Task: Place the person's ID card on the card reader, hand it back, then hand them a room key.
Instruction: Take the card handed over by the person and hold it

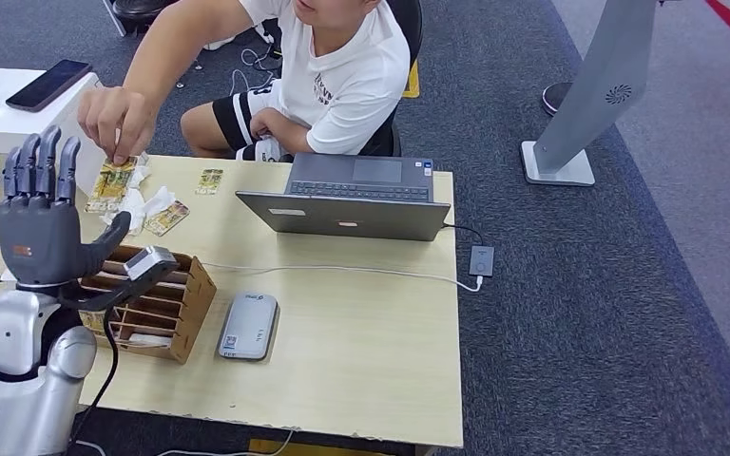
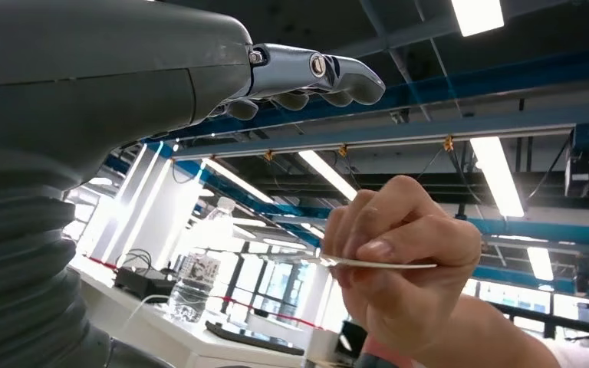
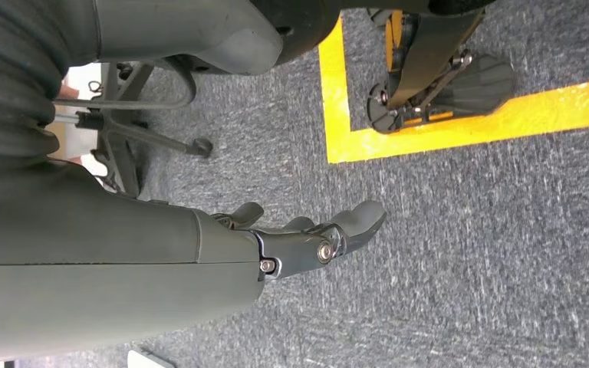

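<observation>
- my left hand (image 1: 43, 223) is raised over the bench (image 1: 361, 342), fingers (image 1: 38, 161) straight, apart, holding nothing.
- the person's hand (image 1: 114, 114) pinches the card (image 1: 111, 183) at about 3 o'clock from my fingers, near but not touching; its long axis runs roughly 12 to 6.
- my right hand (image 3: 307, 238) hangs toward the floor, loosely curled and empty; the left is the nearer one.
- card reader (image 1: 248, 326) lies at 4 o'clock.

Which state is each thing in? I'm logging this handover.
Left hand: raised, fingers apart, holding nothing.
Right hand: hanging over the floor, empty.
Card: pinched in the person's hand.
Laptop: open.
Card reader: bare.
Wooden card box: open-topped.
</observation>
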